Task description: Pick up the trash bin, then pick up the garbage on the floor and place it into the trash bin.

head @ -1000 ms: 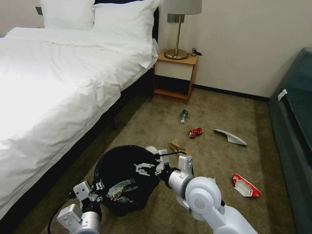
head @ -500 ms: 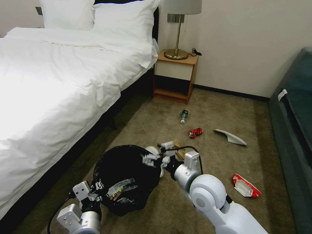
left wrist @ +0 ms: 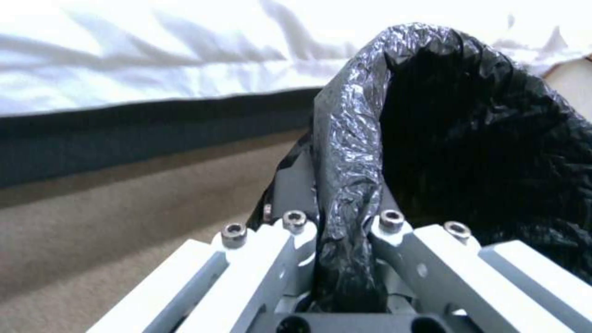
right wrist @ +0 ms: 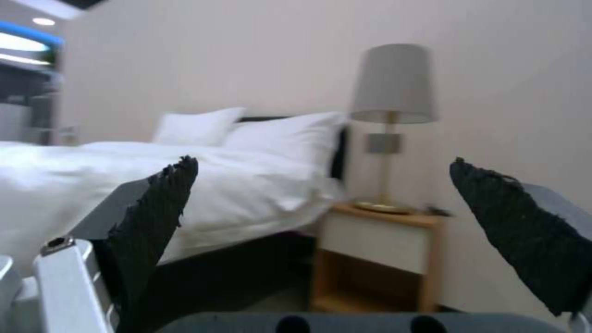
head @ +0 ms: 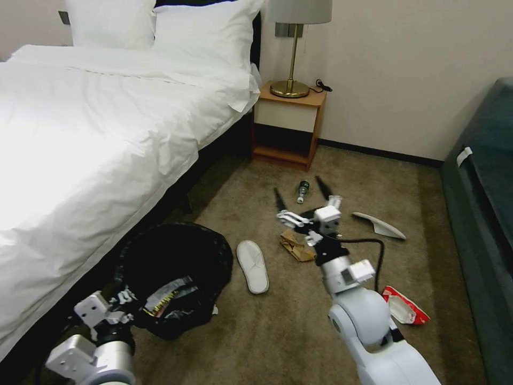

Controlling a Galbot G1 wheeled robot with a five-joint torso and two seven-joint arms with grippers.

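The trash bin (head: pixel 181 251), lined with a black bag, tilts near the bed with wrappers (head: pixel 166 293) inside. My left gripper (head: pixel 127 297) is shut on its near rim; the left wrist view has the fingers (left wrist: pixel 395 231) pinching the bag's folded edge (left wrist: pixel 348 152). Garbage lies on the carpet: a white slipper (head: pixel 253 266), a brown paper bag (head: pixel 295 247), a green bottle (head: pixel 303 191), a second slipper (head: pixel 380 224) and a red wrapper (head: pixel 403 307). My right gripper (head: pixel 296 183) is open and raised above the paper bag, near the bottle, with nothing between its black fingertips (right wrist: pixel 157 203).
The white bed (head: pixel 96 133) fills the left side. A wooden nightstand (head: pixel 288 125) with a brass lamp (head: pixel 291 64) stands at the back wall. A dark sofa (head: pixel 481 214) borders the right. Open carpet lies between bin and sofa.
My right arm left the bin's mouth and swung forward and right, its open gripper now raised near the bottle. The bin shifted left with the left arm, uncovering the white slipper.
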